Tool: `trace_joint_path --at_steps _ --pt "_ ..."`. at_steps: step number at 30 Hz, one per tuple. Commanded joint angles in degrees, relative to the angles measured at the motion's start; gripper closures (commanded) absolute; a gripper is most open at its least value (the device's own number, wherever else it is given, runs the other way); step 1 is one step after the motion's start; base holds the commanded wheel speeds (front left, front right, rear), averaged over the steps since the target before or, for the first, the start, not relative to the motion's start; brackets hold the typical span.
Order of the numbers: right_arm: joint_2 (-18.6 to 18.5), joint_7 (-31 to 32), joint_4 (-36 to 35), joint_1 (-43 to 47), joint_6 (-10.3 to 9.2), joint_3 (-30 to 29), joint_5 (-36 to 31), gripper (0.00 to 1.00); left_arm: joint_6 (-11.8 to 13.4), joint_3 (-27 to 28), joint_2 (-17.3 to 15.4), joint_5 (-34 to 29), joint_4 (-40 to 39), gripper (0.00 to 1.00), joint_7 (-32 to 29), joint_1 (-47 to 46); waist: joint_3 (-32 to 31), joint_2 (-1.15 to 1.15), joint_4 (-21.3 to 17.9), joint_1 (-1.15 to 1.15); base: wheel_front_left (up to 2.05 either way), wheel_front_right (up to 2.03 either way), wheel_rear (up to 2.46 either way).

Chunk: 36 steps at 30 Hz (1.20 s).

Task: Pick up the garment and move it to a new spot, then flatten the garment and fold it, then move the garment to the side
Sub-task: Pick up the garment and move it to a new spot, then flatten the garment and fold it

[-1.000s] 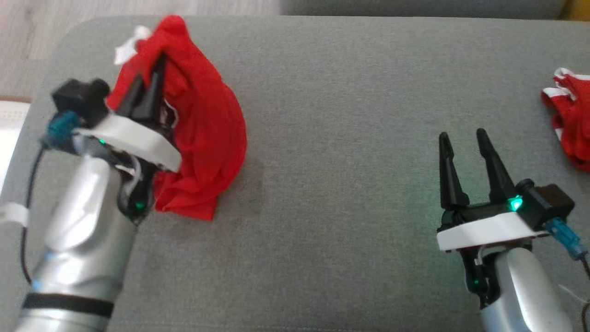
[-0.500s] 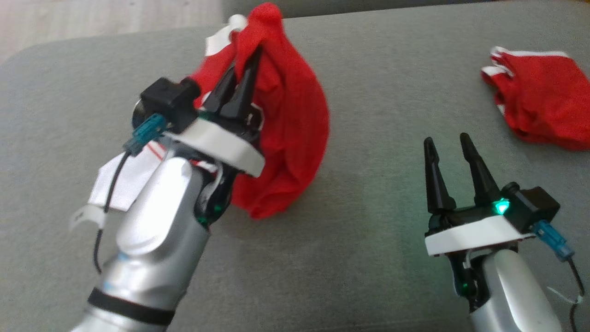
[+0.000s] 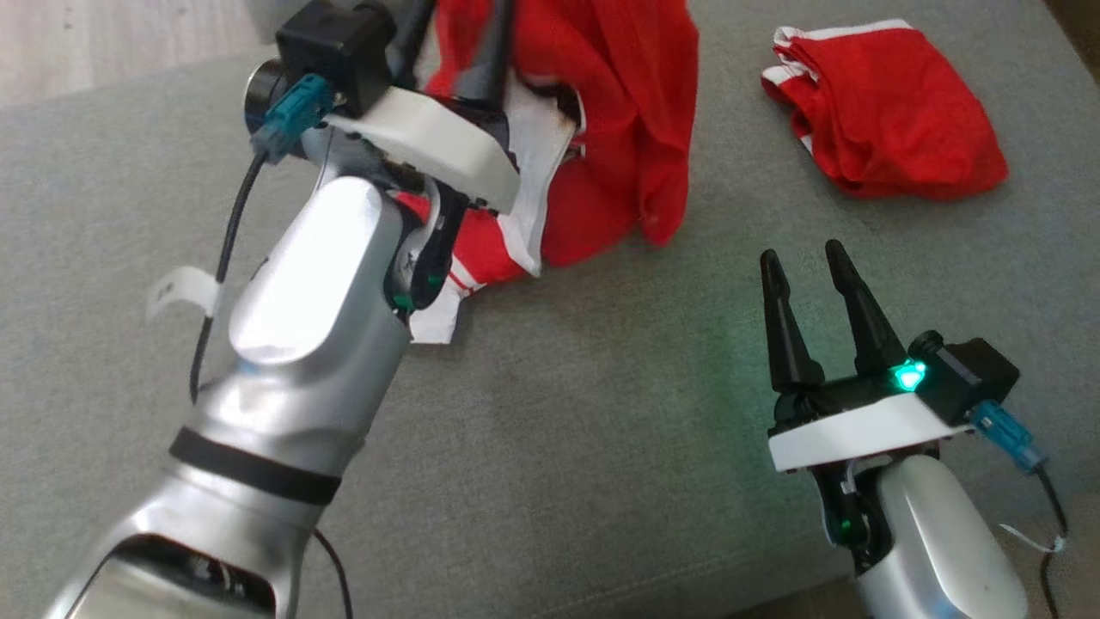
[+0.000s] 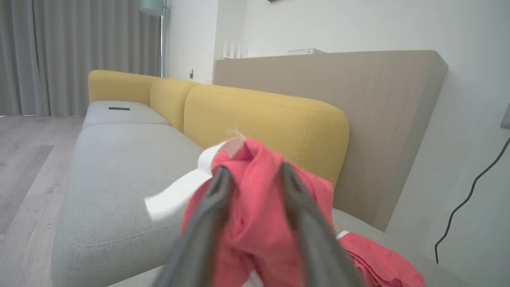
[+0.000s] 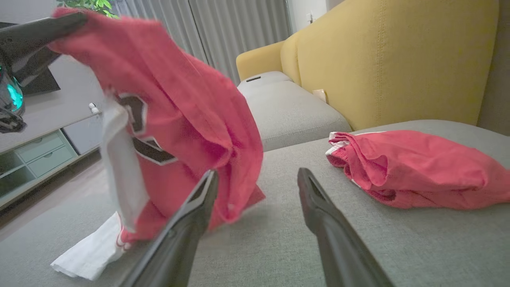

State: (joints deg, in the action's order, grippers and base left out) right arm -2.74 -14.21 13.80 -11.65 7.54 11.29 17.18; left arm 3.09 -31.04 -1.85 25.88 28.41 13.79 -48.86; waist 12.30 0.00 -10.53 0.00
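Note:
The garment, red with white sleeves and black white-edged lettering, hangs bunched from my left gripper at the far side of the grey cushion. Its lower folds and one white sleeve rest on the cushion. In the left wrist view my left gripper has its fingers spread, with the garment bunched between them. My right gripper stands open and empty above the cushion at the near right. In the right wrist view it points past the hanging garment.
A smaller red garment with white trim lies crumpled at the far right of the grey sofa cushion. A yellow backrest rises behind it. Wooden floor shows past the cushion's left edge.
The head camera has shifted. My left arm carried the garment higher and toward the middle, and its fingers have spread apart. The right gripper stays open but has moved and turned a little.

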Motion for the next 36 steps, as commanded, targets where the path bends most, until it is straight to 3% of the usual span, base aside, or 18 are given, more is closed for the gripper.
trace_joint_path --at_steps 1,7,14,19,23,28,36 --pt "-0.14 -0.74 -1.46 -2.02 -0.05 1.54 0.34 0.0 0.28 1.15 -1.06 -0.19 -0.49 0.0 0.61 -3.34 0.57 0.0 -0.47 0.0 0.0 0.0 0.0" --pt "-0.14 -0.77 -2.25 -1.72 -0.05 -0.12 0.15 0.0 0.89 4.94 -3.2 -0.11 2.22 0.0 1.14 -2.18 0.6 0.0 2.09 0.0 0.0 0.0 0.0" --pt "-0.14 -0.78 -1.88 -0.22 -0.05 -2.81 -2.01 0.0 -0.03 12.79 -7.9 -1.11 -4.26 0.0 1.19 7.43 -1.32 0.0 8.66 0.0 0.0 0.0 0.0" --pt "-0.14 -0.78 -1.2 0.78 -0.05 -3.48 -3.06 0.0 -1.62 16.83 -9.07 -2.5 -10.75 0.0 1.19 18.07 -3.12 0.0 12.8 0.0 0.0 0.0 0.0" --pt "-0.14 -0.54 -0.88 1.58 -0.05 -3.42 -3.18 0.0 -2.68 19.31 -8.14 -4.1 -15.93 0.0 1.2 26.89 -4.3 0.0 14.78 0.0 0.0 0.0 0.0" --pt "-0.14 -0.1 -0.53 2.46 -0.05 -3.35 -3.14 0.0 -3.88 21.27 -4.54 -6.15 -20.05 0.0 1.2 36.12 -5.51 0.0 15.86 0.0 0.0 0.0 0.0" --pt "-0.14 0.78 -0.3 2.42 -0.05 -3.93 -3.47 0.0 -4.89 22.0 -1.44 -7.69 -22.19 0.0 1.2 40.06 -5.7 0.0 17.18 0.0 0.0 0.0 0.0"
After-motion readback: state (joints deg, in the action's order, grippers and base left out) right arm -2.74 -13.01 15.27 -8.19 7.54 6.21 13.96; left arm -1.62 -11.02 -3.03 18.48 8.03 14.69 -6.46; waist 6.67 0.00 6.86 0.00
